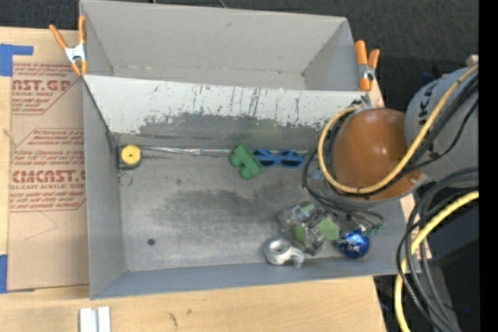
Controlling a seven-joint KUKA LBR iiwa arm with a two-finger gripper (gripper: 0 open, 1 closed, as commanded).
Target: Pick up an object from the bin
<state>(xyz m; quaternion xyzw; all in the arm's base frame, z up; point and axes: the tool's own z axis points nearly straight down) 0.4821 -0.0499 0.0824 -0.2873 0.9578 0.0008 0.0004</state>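
The arm comes in from the right, its rounded orange cover (366, 152) wrapped in yellow and black cables (436, 128) and hanging over the right end of the grey metal bin (202, 218). Under that cover the gripper (311, 223) is down in the bin's near right corner, low among a little heap of odds and ends. From where I stand the cover and the clutter hide too much of it, so I cannot tell whether it is released or clenched, or whether it has anything.

The nearest things to it are a small green piece (328, 229) just at its right, a shiny blue ball (354, 244) beside that, and a silver metal piece (282, 252) towards the front wall, at its left.

Well apart from all this, along the foot of the back wall, lie a green block (247, 162) touching a flat blue piece (278, 159), and far off at the left end a yellow disc (128, 155).
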